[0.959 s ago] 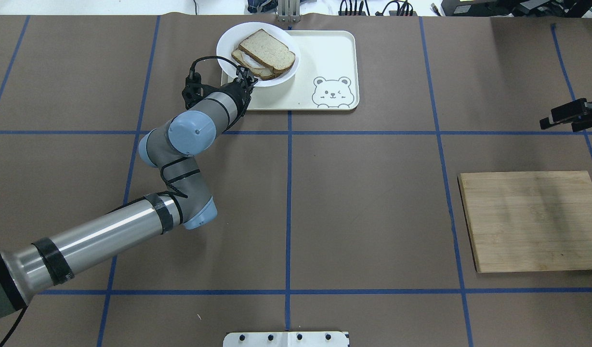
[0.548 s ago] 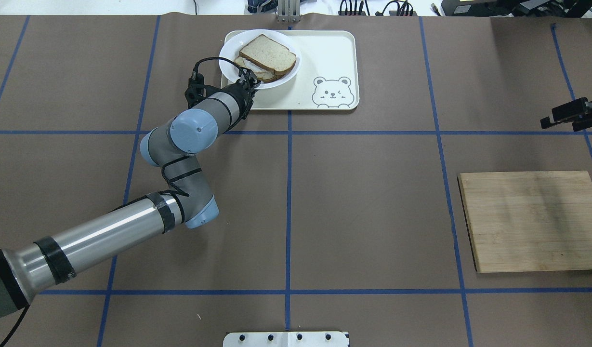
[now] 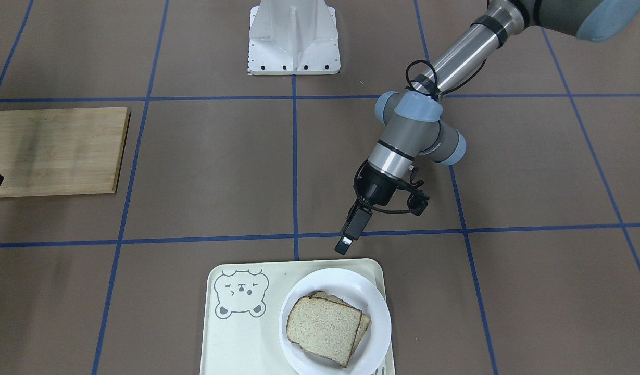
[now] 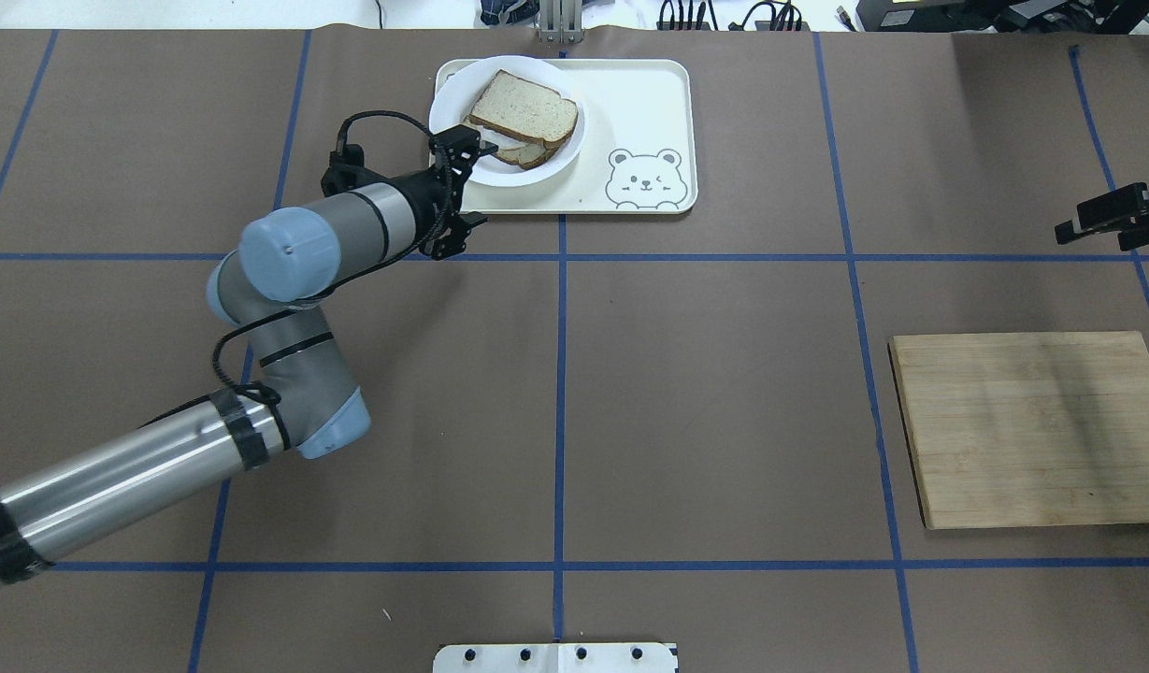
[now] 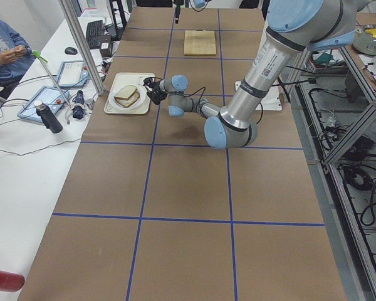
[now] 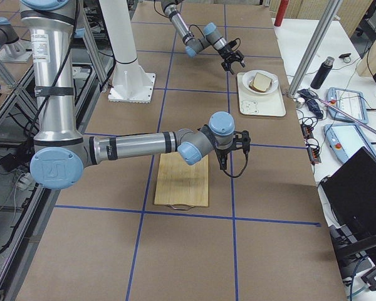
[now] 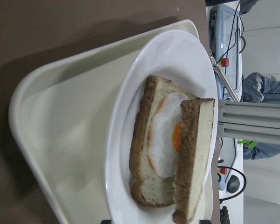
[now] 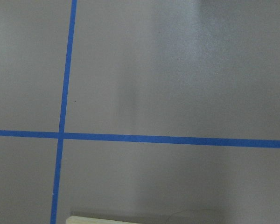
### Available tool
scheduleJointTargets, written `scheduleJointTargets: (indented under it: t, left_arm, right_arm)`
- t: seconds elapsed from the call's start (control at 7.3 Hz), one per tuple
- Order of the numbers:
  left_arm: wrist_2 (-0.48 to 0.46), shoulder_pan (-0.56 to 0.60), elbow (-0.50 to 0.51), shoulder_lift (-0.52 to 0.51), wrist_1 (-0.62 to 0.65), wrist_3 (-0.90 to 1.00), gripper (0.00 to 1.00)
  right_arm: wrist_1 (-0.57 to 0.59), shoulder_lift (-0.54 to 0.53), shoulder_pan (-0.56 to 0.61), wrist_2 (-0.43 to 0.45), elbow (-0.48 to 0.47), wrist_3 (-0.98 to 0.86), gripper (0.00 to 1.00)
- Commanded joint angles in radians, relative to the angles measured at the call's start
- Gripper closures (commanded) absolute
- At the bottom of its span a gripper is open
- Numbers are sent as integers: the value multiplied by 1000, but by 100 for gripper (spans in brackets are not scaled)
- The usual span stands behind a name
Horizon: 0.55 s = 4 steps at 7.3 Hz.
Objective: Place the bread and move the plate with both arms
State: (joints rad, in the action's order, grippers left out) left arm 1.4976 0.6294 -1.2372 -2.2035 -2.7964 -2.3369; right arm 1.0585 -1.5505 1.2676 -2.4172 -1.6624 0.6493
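Note:
The white plate (image 4: 537, 173) sits on the left part of the cream bear tray (image 4: 630, 103). On the plate the plain bread (image 4: 523, 107) lies on top of an egg-topped slice (image 7: 163, 135). The front-facing view shows the bread (image 3: 322, 328) on the plate (image 3: 346, 284) and the tray (image 3: 236, 338). My left gripper (image 4: 469, 184) is open and empty, just off the tray's near-left corner and clear of the plate. It also shows in the front-facing view (image 3: 344, 244). My right gripper (image 4: 1112, 220) hangs at the far right edge. It is open.
A wooden cutting board (image 4: 1032, 430) lies at the right, near my right gripper; it also shows in the front-facing view (image 3: 54, 151). The robot's white base plate (image 3: 293, 36) is at the near middle edge. Blue tape lines cross the brown table cover.
My left gripper let go of the plate's rim, opened and rose a little. The plate barely moved. The right arm barely moved.

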Motion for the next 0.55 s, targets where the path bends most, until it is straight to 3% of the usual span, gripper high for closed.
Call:
scheduleJointTargets:
  t: [0.0, 0.27, 0.41]
  left_arm:
    - [105, 48, -216, 208, 9, 107, 2]
    - [137, 168, -324, 420, 40, 419, 2]
    - [183, 250, -324, 504, 78, 694, 2]
  right_arm:
    - [105, 12, -11, 64, -35, -2, 0]
    - [161, 26, 1, 128, -37, -66, 0]
    - [202, 26, 31, 128, -39, -135, 0]
